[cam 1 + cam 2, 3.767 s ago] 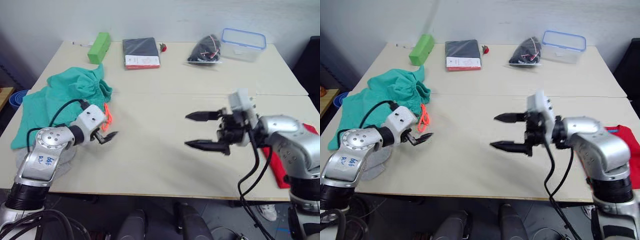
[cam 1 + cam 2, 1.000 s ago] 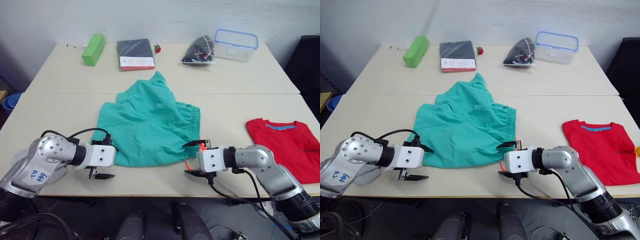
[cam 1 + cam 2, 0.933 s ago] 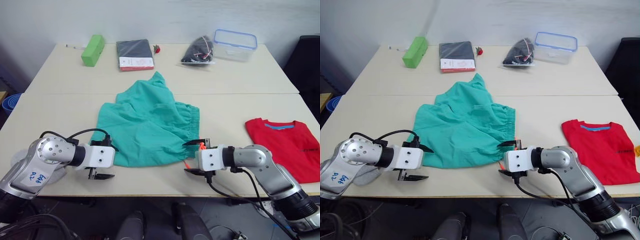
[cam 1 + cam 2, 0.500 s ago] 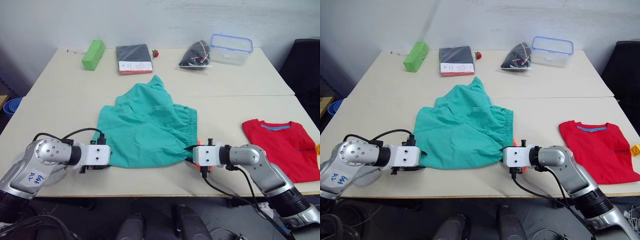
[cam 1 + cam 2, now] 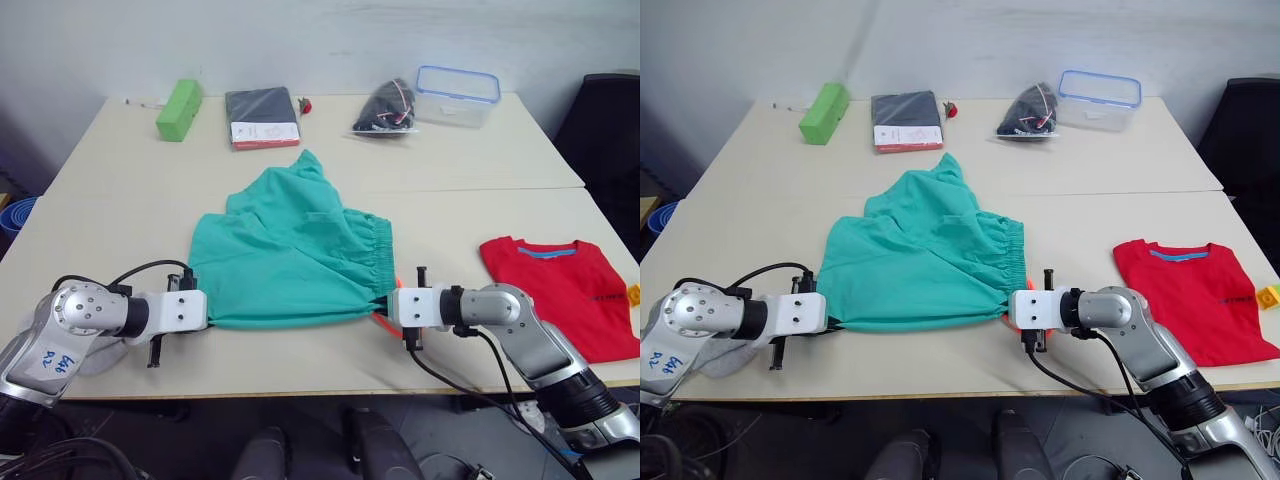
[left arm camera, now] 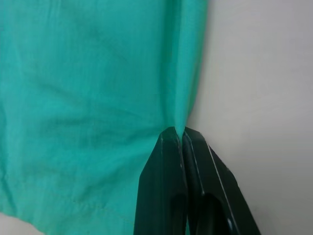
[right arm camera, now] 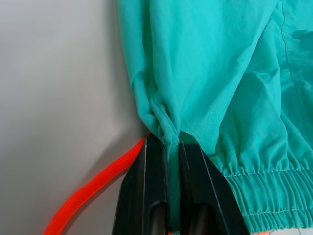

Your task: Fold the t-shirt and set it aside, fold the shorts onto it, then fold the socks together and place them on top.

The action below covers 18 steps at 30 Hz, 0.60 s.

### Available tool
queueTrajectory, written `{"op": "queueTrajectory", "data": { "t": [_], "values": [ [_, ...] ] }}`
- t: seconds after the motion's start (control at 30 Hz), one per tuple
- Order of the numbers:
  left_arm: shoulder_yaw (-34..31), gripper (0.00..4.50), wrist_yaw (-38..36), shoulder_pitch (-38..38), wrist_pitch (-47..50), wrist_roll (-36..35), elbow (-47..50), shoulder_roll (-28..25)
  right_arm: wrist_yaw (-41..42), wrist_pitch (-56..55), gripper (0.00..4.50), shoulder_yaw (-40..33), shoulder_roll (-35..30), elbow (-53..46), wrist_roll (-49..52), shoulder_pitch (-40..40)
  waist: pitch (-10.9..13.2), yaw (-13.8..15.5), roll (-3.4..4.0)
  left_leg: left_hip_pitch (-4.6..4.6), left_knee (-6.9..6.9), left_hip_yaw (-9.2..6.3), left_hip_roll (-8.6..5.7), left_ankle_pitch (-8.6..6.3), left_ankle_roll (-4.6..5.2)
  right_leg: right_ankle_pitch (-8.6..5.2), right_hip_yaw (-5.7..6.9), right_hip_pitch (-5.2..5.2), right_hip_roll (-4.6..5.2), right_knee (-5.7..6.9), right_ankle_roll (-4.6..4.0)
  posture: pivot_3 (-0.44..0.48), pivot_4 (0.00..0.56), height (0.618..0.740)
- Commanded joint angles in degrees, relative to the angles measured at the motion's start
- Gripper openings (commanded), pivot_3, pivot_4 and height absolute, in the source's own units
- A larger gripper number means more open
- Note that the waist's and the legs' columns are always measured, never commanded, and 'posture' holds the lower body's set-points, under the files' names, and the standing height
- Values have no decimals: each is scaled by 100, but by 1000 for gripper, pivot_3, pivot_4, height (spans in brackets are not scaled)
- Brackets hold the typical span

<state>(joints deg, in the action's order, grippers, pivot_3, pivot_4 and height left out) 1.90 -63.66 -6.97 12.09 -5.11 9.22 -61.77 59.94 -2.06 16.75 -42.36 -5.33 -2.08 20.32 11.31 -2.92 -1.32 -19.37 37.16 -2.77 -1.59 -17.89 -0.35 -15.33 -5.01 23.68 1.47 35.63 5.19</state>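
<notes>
Pinching shorts (image 5: 290,255), t-shirt (image 5: 560,290) beside, box (image 5: 457,95) behind

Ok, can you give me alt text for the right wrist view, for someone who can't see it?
The right gripper is shut on a bunched edge of the teal shorts, close to their gathered waistband. An orange drawstring trails from beside the fingers across the pale table.

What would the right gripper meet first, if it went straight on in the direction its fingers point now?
The shorts: the right gripper is already shut on their near edge, and its fingers point into the cloth. Going on would probably push the fabric ahead of it across the table.
</notes>
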Motion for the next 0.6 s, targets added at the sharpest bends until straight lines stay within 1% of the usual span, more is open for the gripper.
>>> {"op": "queueTrajectory", "data": {
  "t": [0.03,0.13,0.2,0.23,0.3,0.4,0.47,0.6],
  "values": [
    [-181,30,-636,409,634,-418,559,-476,718,519,0,-433,-404,-571,913,-202,2,-20,-1,-7,-1,-7,3,-4,-7,-3,-2,3,1,-1,0,0,150,740],
    [-125,30,-1272,1171,521,-420,1134,-1128,1497,1358,0,-606,-927,-1133,1865,-483,4,-30,-3,-27,2,-14,10,-20,-15,-17,-8,15,2,-1,-6,0,150,740],
    [-371,30,-1635,1667,622,-700,1532,-1457,1912,1618,0,-681,-1199,-1386,2372,-676,6,-28,1,-29,-3,-22,17,-33,-12,-26,-10,16,1,-9,-12,0,150,740],
    [-485,30,-1724,1814,662,-801,1639,-1533,2016,1695,0,-710,-1266,-1463,2515,-732,7,-21,0,-30,-2,-21,17,-36,-13,-33,-10,19,1,-6,-16,0,150,740],
    [-694,30,-1788,1931,781,-1028,1746,-1542,2072,1905,0,-808,-1316,-1563,2784,-814,7,-6,-1,-35,-4,-32,22,-39,-10,-38,1,21,1,-9,-23,0,150,740],
    [-963,30,-1934,1892,928,-1301,1856,-1564,1954,2056,0,-922,-1242,-1608,2940,-824,11,5,-2,-37,5,-37,29,-38,-10,-41,12,17,-3,-5,-28,0,150,740],
    [-970,30,-1845,1731,747,-1202,1715,-1478,1766,1890,0,-899,-1117,-1403,2704,-734,12,3,-1,-29,7,-35,30,-38,-9,-44,15,6,-3,-5,-31,0,150,740],
    [-694,30,-1497,1276,271,-873,1212,-1102,1573,1832,0,-884,-966,-1302,2526,-685,14,1,3,-20,8,-24,28,-37,-10,-51,12,-1,-5,-7,-41,0,150,740]
  ]
}}
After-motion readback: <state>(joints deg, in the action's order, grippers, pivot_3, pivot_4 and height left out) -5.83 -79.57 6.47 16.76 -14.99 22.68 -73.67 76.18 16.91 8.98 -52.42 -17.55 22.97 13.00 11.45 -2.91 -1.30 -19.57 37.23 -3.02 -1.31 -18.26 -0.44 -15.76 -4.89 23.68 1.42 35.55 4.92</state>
